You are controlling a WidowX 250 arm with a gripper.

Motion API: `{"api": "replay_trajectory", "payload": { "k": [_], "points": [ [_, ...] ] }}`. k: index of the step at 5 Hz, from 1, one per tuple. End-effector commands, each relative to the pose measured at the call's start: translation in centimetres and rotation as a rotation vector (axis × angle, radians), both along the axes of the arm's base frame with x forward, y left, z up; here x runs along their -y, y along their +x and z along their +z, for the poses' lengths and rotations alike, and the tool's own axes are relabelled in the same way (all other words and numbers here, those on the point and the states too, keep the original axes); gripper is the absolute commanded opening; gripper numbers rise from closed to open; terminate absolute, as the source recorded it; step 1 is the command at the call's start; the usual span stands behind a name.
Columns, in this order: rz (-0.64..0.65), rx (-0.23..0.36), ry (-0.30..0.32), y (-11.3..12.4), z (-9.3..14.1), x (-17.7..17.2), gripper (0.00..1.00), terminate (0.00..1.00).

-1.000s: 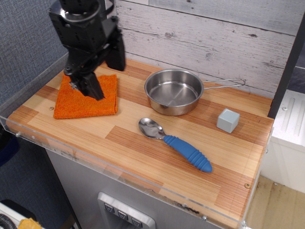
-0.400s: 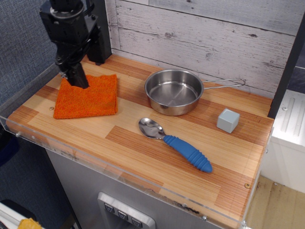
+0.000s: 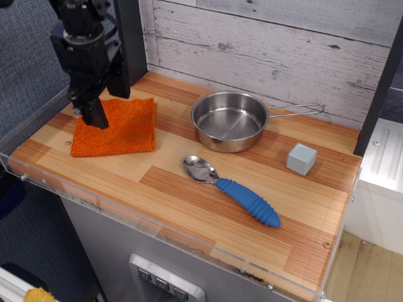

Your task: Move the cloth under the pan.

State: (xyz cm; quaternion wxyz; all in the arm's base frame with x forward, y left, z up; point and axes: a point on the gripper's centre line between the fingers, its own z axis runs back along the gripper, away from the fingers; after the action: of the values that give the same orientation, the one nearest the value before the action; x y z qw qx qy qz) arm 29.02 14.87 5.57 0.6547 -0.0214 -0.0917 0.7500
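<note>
Orange cloth (image 3: pixel 119 129) 1 | pan (image 3: pixel 229 120) 1 | spoon (image 3: pixel 232 189) 1 | cube (image 3: pixel 301 158) 1

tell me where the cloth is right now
The cloth lies flat at the left end of the wooden table, left of the pan, with the gripper over its left edge.

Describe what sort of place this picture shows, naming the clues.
Probably a mock kitchen counter for robot tests: a wooden worktop holding a pan and spoon, a plank wall behind, and a robot hand above an orange cloth.

Bright, even light; sharp focus.
</note>
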Motion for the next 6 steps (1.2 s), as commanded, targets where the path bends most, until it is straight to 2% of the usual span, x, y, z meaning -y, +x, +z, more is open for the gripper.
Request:
{"api": "replay_trajectory", "payload": {
  "k": [1,3,5,6],
  "points": [
    [0.01,0.029,0.025,0.5,-1.1,-2.0,1.0,0.0],
    [0.005,-0.011,0.016,1.0,-3.5,-1.1,1.0,0.0],
    [-0.006,-0.039,0.003,0.3,-4.1,-0.3,1.0,0.0],
    [0.003,-0.005,-0.019,-0.5,-3.8,0.5,1.0,0.0]
  ]
}}
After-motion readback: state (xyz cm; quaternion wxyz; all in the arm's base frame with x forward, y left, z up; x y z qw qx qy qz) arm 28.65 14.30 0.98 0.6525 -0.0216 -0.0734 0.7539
